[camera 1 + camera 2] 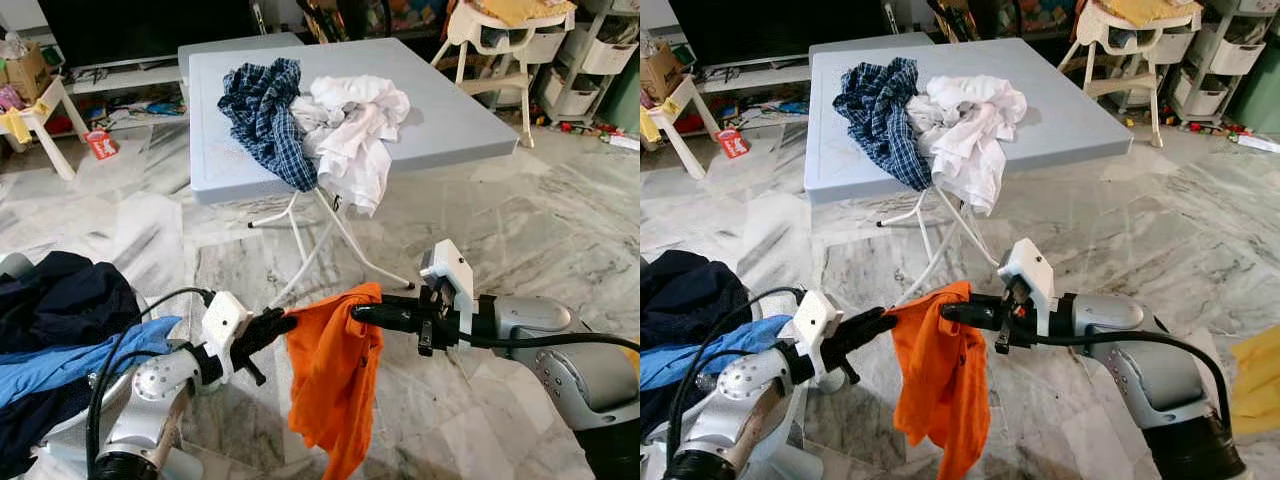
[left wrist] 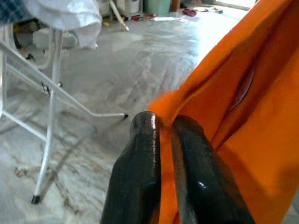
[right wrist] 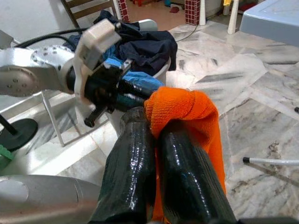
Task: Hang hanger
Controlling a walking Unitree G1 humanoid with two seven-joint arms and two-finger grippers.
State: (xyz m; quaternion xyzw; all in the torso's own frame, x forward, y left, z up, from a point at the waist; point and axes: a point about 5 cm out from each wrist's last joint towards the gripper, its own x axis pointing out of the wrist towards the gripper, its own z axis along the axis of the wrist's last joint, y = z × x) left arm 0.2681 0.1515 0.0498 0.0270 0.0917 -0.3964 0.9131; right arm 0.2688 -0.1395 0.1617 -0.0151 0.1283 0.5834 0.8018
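An orange garment (image 1: 333,375) hangs in the air in front of me, held at its top edge from both sides. My left gripper (image 1: 287,324) is shut on its left corner; the black fingers (image 2: 154,172) pinch the orange cloth. From the opposite side my right gripper (image 1: 362,312) is shut on the bunched right corner (image 3: 180,109). The cloth droops below both grippers toward the marble floor. No hanger can be made out.
A grey folding table (image 1: 450,120) stands ahead with a blue plaid shirt (image 1: 262,110) and white clothes (image 1: 352,125) piled on it. Dark and blue clothes (image 1: 60,320) lie heaped at my left. A white high chair (image 1: 500,50) stands at the back right.
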